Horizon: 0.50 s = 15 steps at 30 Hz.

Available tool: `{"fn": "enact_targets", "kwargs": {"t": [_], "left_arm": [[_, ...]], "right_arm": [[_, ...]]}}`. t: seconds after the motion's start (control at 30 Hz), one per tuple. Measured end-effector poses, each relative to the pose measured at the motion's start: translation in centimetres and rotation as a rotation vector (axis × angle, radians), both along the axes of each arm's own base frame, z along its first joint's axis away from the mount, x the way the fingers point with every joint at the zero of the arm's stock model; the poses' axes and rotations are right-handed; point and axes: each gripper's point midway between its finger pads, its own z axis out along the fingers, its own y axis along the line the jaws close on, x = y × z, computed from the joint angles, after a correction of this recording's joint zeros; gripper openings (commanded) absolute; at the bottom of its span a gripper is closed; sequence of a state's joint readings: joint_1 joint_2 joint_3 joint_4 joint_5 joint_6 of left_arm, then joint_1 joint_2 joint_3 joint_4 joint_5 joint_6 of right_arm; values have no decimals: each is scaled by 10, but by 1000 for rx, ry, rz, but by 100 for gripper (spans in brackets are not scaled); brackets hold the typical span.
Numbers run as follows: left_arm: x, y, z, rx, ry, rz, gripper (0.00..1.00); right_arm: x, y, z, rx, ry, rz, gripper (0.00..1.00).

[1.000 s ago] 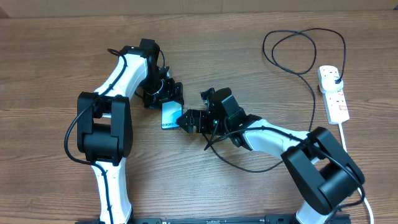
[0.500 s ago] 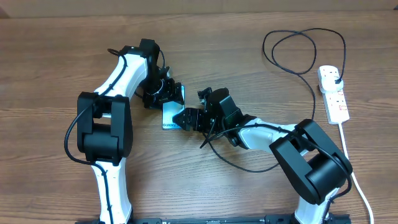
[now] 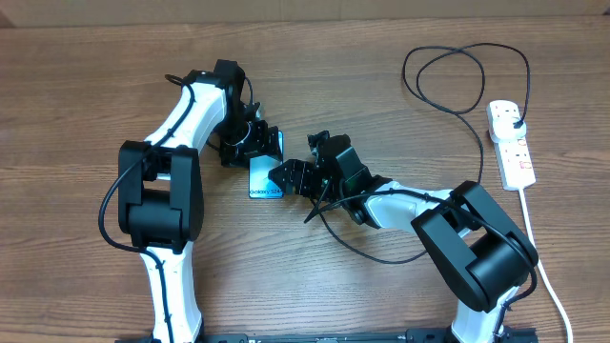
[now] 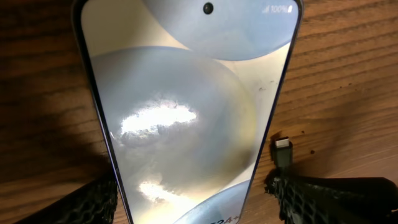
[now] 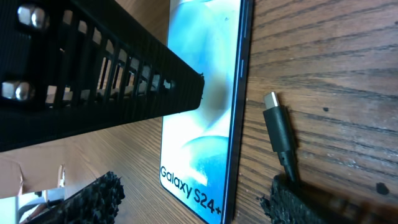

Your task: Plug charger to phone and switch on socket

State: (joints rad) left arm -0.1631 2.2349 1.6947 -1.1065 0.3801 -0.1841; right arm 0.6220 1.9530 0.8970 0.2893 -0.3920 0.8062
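Only overhead shows the socket (image 3: 510,143); wrists show the phone (image 5: 205,93).

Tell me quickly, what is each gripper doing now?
Left gripper: open, straddling the phone.
Right gripper: open; the charger tip lies beside one finger, not clamped.
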Motion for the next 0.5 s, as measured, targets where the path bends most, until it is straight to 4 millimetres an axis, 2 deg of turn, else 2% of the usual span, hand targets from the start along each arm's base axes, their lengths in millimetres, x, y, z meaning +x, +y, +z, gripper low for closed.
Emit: {"fn": "enact_targets", "kwargs": {"t": [0.13, 0.23, 0.5], "left_arm": [[0, 0, -1, 24, 10, 29, 100], [0, -2, -1, 43, 12, 43, 100], [0, 2, -4, 120, 11, 73, 100]], "right_arm": [[1, -2, -1, -6, 12, -5, 74], [6, -9, -2, -8, 25, -21, 73], [42, -63, -2, 13, 85, -138, 73]]}}
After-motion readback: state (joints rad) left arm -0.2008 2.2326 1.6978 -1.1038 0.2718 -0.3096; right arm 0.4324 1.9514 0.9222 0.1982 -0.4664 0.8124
